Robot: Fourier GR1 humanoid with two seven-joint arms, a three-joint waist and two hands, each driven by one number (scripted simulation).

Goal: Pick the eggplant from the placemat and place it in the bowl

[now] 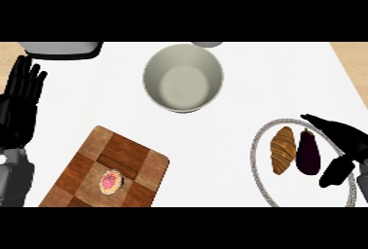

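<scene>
Task is at the reach stage, nothing picked yet. Eggplant (308, 152) lies on the round placemat (260, 141) at the right of the counter, just beside a croissant (283, 150) on its left. Right hand (346, 146) sits right next to the eggplant on its right side, fingers and thumb spread apart in a wide open bracket; they hold nothing. Can't tell if a fingertip touches the eggplant. Bowl (183, 78) is well apart, up near the top centre, and looks empty. Left hand (20, 104) rests open at the left edge, fingers up. Wooden cutting board (108, 168) with a small tart (110, 181) is lower left, not in the path. Left to do: close on the eggplant, lift, carry up-left to the bowl, release.
</scene>
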